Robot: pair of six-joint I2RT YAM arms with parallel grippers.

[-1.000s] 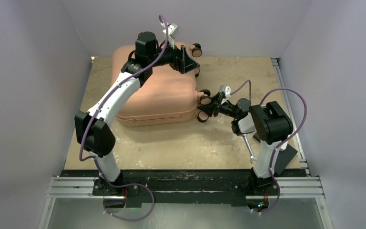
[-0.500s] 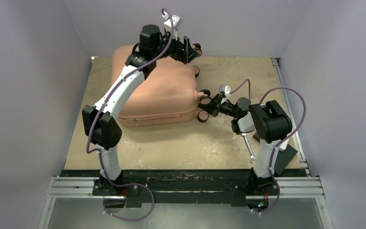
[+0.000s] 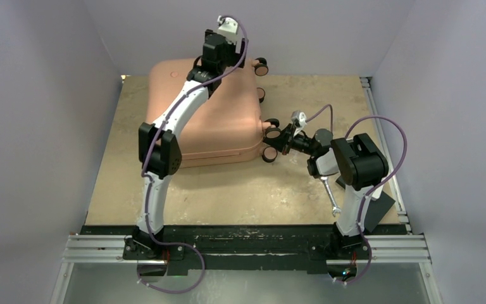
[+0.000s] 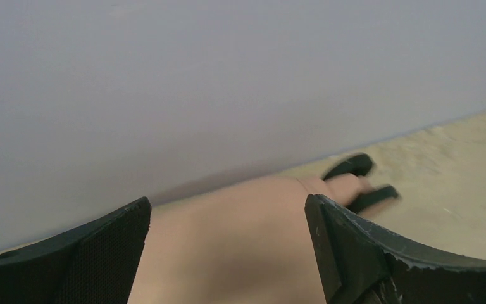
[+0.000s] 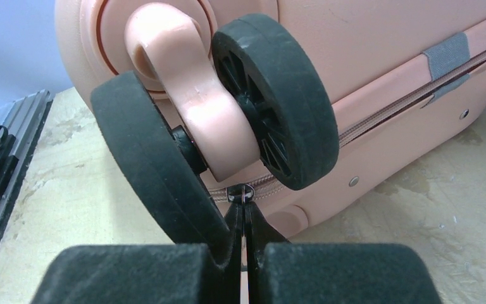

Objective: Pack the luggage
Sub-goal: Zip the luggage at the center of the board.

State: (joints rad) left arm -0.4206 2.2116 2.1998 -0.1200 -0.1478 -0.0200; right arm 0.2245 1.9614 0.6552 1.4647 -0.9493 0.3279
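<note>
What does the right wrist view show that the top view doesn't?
Only the right wrist view: the zipper pull pinched in the shut right gripper, just under the wheels, and the zipper. Only the top view: the whole suitcase lying flat, with the left arm reaching over its far side. Both: the suitcase's corner wheels, the table and the right gripper.

We see the suitcase (image 3: 218, 123) flat on the table (image 3: 247, 190), far-L of centre, wheels (image 3: 270, 133) on its R side. L gripper (image 4: 228, 215) hangs over the suitcase's far edge. R gripper (image 5: 243, 212) is at the near-R corner, tips on the zip pull (image 5: 243, 192) below a wheel pair. A pad (image 3: 383, 206) lies by the R arm's base.
</note>
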